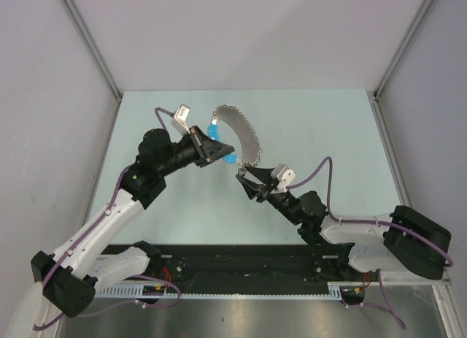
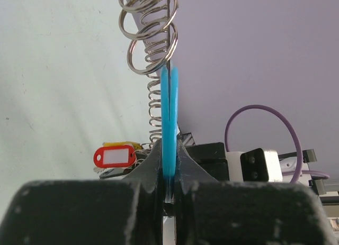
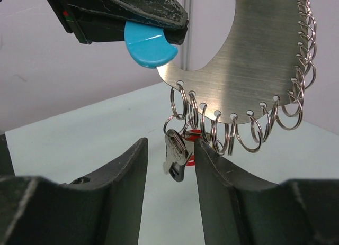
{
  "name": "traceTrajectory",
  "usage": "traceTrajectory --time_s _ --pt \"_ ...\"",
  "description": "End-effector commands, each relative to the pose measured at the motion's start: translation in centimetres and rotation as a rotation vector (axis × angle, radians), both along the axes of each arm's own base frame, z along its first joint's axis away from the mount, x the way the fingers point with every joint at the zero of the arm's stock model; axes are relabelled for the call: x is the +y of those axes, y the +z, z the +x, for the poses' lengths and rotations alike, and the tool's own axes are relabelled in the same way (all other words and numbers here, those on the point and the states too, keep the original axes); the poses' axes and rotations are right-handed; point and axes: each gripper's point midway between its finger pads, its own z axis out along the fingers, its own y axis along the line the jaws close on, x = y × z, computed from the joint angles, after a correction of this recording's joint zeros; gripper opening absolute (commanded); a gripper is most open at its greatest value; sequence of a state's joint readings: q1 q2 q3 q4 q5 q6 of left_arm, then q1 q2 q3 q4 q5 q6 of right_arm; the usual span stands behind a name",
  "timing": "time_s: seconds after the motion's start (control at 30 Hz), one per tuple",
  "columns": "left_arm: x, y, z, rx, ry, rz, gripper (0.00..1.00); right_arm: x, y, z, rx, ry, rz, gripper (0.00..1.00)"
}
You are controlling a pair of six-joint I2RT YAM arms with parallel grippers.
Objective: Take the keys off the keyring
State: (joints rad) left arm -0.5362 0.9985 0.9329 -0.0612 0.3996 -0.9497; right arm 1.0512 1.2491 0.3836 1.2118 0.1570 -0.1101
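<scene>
A pale green table [image 1: 314, 126] fills the middle of the top view. The two arms reach over it, the left arm [image 1: 109, 214] from one side and the right arm [image 1: 350, 232] from the other.

Between them hangs a shiny curved metal plate [image 3: 254, 70], shaped like a moon. It has a blue handle that runs between its two ends. The left gripper [image 2: 168, 150] is squeezed tight on this blue handle and holds the plate up above the table.

The right gripper [image 3: 170, 144] sits just under the low end of the plate. Its two fingers are partly apart and hold nothing.

Many wire rings [image 3: 238, 134] hang in a row from small holes along the plate's edge. The keyring [image 3: 180, 105] is the one in the holes nearest the low end of the blue handle.

The keys [image 3: 175, 155] dangle from it, right in the gap between the right gripper's fingers. There is space on one side. On the other side the keys are very close to the finger, and it is not clear if they touch.

A small red tag [image 2: 114, 156] with a white label hangs beside the keys.
</scene>
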Motion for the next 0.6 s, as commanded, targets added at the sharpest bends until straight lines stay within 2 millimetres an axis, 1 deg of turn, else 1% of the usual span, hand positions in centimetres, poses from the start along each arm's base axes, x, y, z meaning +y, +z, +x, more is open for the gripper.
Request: traceTrajectory --time_s 0.0,0.07,0.17,0.2,0.27,0.3,0.33,0.37,0.4,0.47,0.5,0.53,0.57 --pt "0.2 3.4 -0.6 -0.083 -0.004 -0.089 0.00 -0.2 2.1 0.7 -0.038 -0.049 0.074 0.45" --pt "0.4 3.4 -0.5 -0.085 0.005 -0.088 0.00 -0.1 2.2 0.9 -0.034 -0.051 0.081 0.42" --pt "0.4 3.0 -0.3 -0.080 0.013 -0.079 0.00 -0.3 2.0 1.3 -0.016 -0.078 0.103 0.34" --pt "0.4 2.9 -0.2 -0.080 0.019 -0.077 0.00 -0.3 2.0 1.3 -0.012 -0.080 0.106 0.21" --pt "0.5 2.4 0.1 -0.080 0.032 -0.063 0.00 -0.4 2.1 1.3 0.008 -0.079 0.117 0.06" --pt "0.6 2.0 0.4 -0.073 0.042 -0.051 0.00 -0.5 1.4 1.4 0.038 -0.088 0.097 0.00" --pt "0.6 1.7 0.6 -0.080 0.048 -0.035 0.00 -0.8 2.0 1.2 0.062 -0.083 0.122 0.00" --pt "0.8 1.5 0.8 -0.085 0.060 -0.025 0.00 -1.0 1.9 1.1 0.086 -0.082 0.123 0.00" --pt "1.0 1.0 1.2 -0.080 0.083 -0.005 0.00 -1.0 0.6 1.2 0.125 -0.091 0.075 0.00" --pt "1.4 -0.2 1.5 -0.072 0.104 0.041 0.00 -1.6 1.3 1.0 0.170 -0.091 0.094 0.00" --pt "1.7 -0.5 1.9 -0.073 0.130 0.054 0.00 -1.8 -0.2 1.2 0.213 -0.115 0.036 0.00" --pt "1.9 -0.9 2.1 -0.074 0.142 0.070 0.00 -2.0 -0.3 1.3 0.232 -0.125 0.026 0.00" --pt "2.0 -1.2 2.4 -0.073 0.154 0.080 0.00 -2.3 0.3 1.2 0.245 -0.126 0.039 0.00"
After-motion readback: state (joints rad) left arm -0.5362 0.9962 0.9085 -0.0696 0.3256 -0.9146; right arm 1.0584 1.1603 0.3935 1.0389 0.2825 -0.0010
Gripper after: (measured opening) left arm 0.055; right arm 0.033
